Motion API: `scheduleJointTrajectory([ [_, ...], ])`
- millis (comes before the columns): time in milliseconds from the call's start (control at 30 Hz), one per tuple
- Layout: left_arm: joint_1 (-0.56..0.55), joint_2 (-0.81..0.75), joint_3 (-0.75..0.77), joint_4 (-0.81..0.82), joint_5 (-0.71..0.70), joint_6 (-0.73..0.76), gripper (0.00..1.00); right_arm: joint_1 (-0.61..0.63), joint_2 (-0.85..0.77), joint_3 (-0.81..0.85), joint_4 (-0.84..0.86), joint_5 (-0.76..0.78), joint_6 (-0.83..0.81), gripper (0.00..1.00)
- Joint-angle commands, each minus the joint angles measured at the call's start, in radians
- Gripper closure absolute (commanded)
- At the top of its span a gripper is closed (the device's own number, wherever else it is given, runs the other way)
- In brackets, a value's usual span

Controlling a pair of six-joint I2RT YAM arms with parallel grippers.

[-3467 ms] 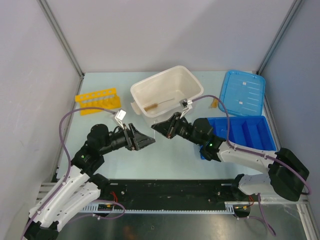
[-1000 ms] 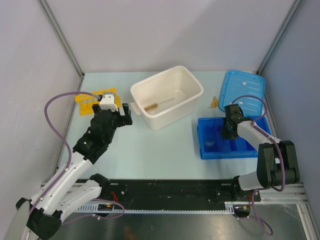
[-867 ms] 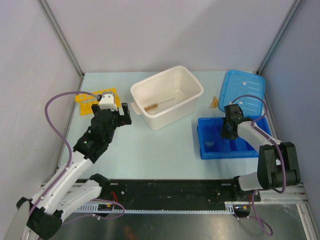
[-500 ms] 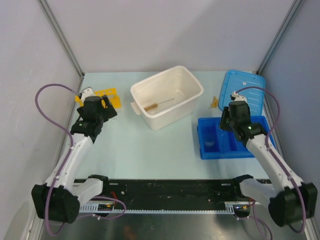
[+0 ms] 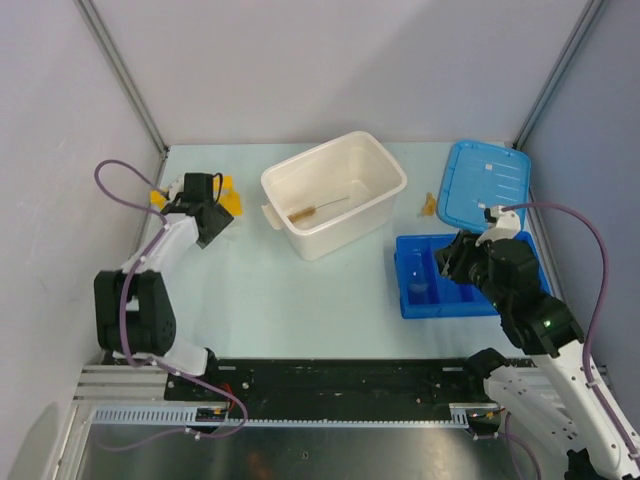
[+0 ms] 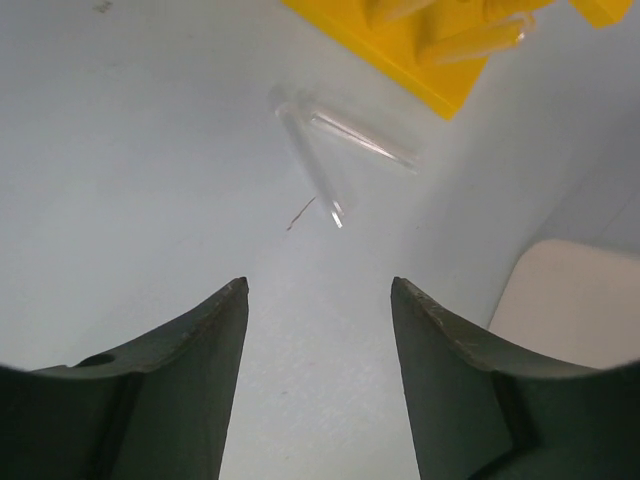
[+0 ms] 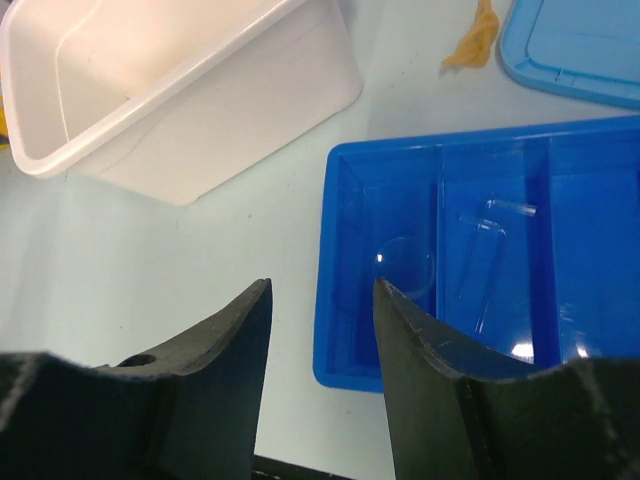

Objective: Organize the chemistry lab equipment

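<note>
Yellow holed tube rack [image 6: 400, 60] sits at the far left of the table [image 5: 300, 290], close to the left wall; the top view shows it partly covered by the left arm. In the left wrist view, clear tubes lie in the rack's yellow frame at the top edge of the picture. Two short clear tubes [image 6: 322, 172] lie loose on the table just beside the rack, their near ends crossing or touching; which one cannot be told.

The left gripper [image 6: 318, 300] hangs above the bare table just short of these loose tubes. Its jaws stand moderately apart with nothing between them, and it touches nothing.

The white tub [image 5: 385, 172] stands at table centre, towards the back. The thin wire brush [image 5: 318, 209] lies on the tub floor with its tan bristles to the left.

The tiny amber piece [image 7: 475, 42] lies on the table between the tub and the blue lid [image 5: 485, 185], which lies flat at the far right.

The blue divided tray [image 7: 335, 300] sits in front of the lid. Its left compartment holds a round clear item [image 7: 405, 265]. The next compartment holds a thin clear bent tube [image 7: 490, 262].

The right gripper [image 7: 322, 290] hangs above the tray's left edge. Its jaws are partly apart and empty.
</note>
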Motion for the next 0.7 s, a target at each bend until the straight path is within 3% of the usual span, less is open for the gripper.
scheduleJointTrajectory([
  [0,0.010,0.107,0.099,0.007,0.030,-0.124,0.38,0.018,-0.041,0.029,-0.044,0.034,0.028,0.50],
  [200,0.010,0.222,0.165,0.006,0.003,-0.176,0.46,0.020,-0.039,0.029,-0.038,0.036,-0.004,0.49],
  [667,0.010,0.397,0.196,0.007,0.012,-0.273,0.50,0.021,0.024,0.029,-0.046,0.052,-0.095,0.48],
])
